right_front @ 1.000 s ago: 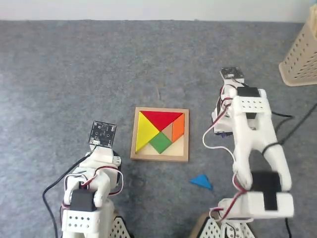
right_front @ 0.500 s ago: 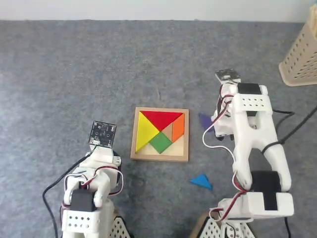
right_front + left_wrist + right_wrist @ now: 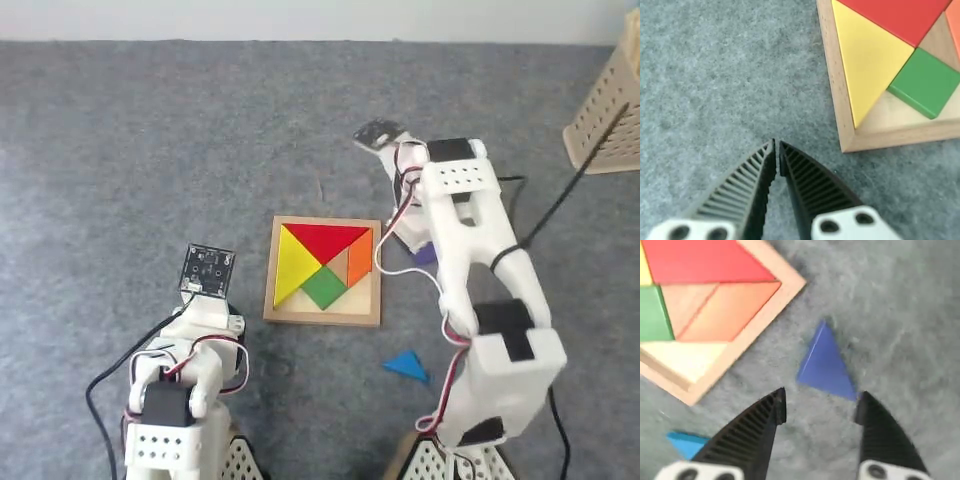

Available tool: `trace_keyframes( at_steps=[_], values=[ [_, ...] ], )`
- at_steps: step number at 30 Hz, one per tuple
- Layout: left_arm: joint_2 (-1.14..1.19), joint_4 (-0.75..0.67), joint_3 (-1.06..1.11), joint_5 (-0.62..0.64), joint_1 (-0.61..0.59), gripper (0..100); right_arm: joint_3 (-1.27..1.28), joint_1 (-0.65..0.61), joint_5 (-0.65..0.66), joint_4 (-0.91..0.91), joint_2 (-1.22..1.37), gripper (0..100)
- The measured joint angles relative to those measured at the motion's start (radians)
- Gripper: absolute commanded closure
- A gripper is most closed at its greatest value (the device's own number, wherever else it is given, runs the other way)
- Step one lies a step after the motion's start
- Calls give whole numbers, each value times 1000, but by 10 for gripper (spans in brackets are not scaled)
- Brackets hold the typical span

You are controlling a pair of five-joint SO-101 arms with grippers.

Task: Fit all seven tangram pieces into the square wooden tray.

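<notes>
Our right gripper (image 3: 821,395) hangs wide open and empty over the carpet, and the indigo triangle (image 3: 825,365) lies flat just ahead of its fingertips, roughly centred in the gap, with one corner close to one tip. It lies just beside the tray (image 3: 320,319), on our right of it and apart from the rim. Its long edge faces away from the tray and runs roughly along the fingers' reach rather than across the gap, so we judge closing would press that edge against the opposite square corner. Our left gripper (image 3: 776,143) is closed on nothing near the tray's other side, farther off. A light-blue triangle (image 3: 406,365) waits nearer our bases.
</notes>
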Motion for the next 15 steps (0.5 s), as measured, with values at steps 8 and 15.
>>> trace_keyframes(
  at_steps=[8,15],
  values=[
    [0,0,0,0,0,988,-2,74,222,-28,83,742],
    [0,0,0,0,0,988,-3,68,236,-89,173,742]
  ],
)
